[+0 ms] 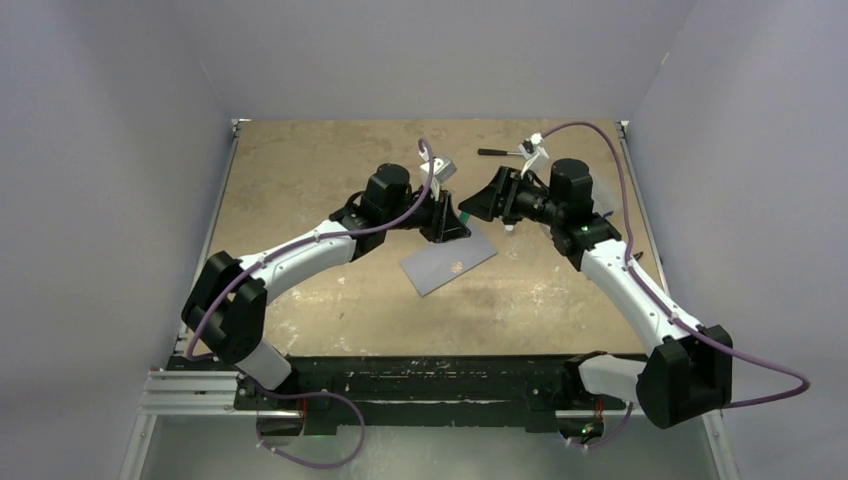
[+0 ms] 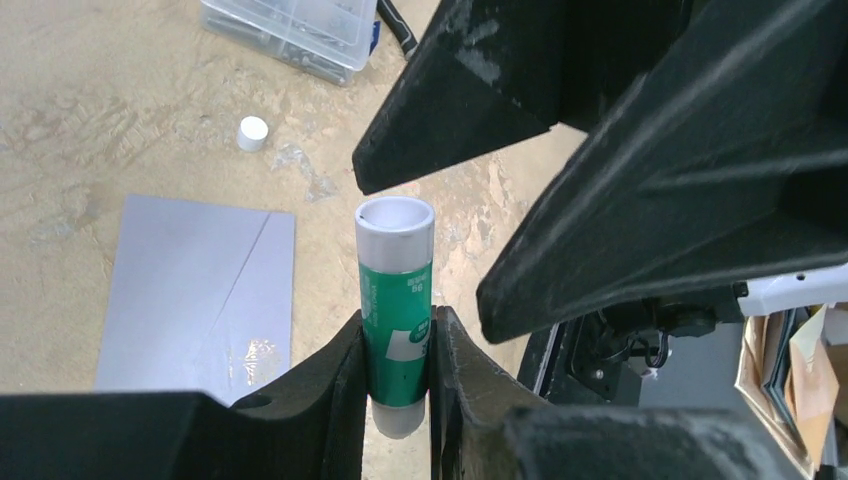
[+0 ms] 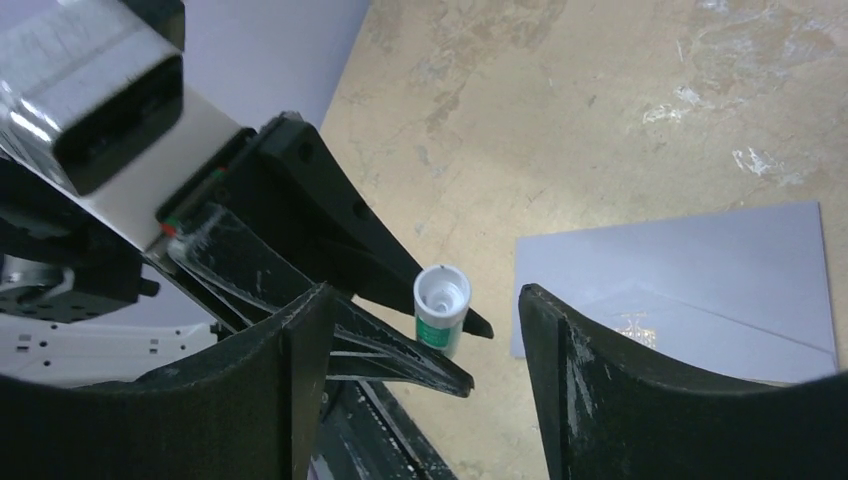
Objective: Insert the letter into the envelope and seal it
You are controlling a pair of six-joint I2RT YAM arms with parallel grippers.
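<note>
Uncapped green-and-white glue stick (image 2: 396,320) is pinched by left gripper (image 2: 397,400); right gripper (image 3: 422,330) is spread.
Best stroked lightly along flap of grey-blue paper envelope (image 2: 200,290).

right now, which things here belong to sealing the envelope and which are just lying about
job: envelope, glue stick in left gripper, small white cap
lying about: clear plastic box, black tool

Glue stick (image 2: 396,300) label print too small.
</note>
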